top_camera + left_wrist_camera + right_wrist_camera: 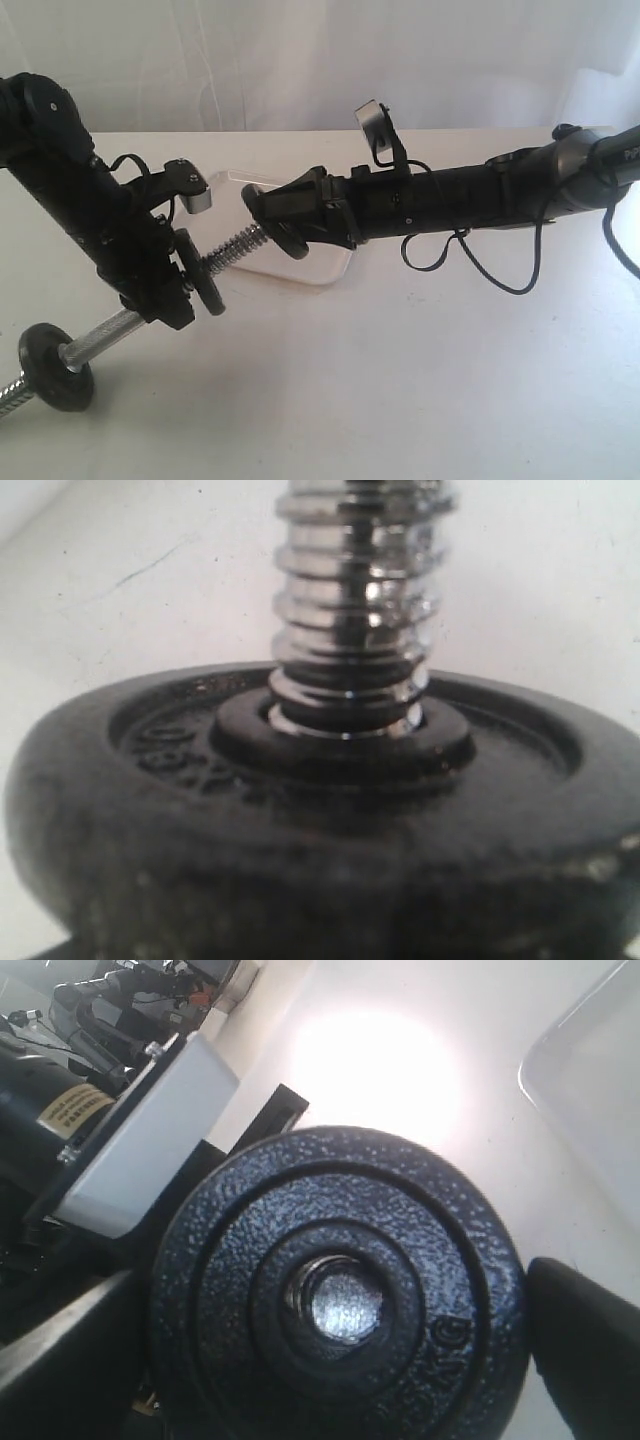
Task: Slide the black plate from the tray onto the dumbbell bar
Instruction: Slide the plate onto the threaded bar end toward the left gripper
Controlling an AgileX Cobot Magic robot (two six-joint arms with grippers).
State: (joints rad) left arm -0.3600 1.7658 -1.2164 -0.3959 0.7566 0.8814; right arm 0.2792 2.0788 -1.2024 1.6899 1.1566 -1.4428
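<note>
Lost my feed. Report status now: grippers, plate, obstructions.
Left gripper shut on the dumbbell bar. Right gripper shut on the black plate, off the tray, bar tip showing in its hole. Bar's threaded end between them.

1. The plate (340,1300) is matte black with a pebbled grain, raised concentric rings and moulded letters (only "KG" reads clearly).
2. The bar (110,335) is bright chrome, knurled in the middle and banded with coarse thread ridges towards the ends.
3. The disc (300,880) on the bar is dull black, flecked pale grey along its edge, with faint raised lettering.
4. The tray (590,1070) is plain cream-white.
5. The table (400,380) is plain off-white.
6. The left arm (80,190) and right arm (460,200) are black; a small label (75,1108) is yellow with dark print.
</note>
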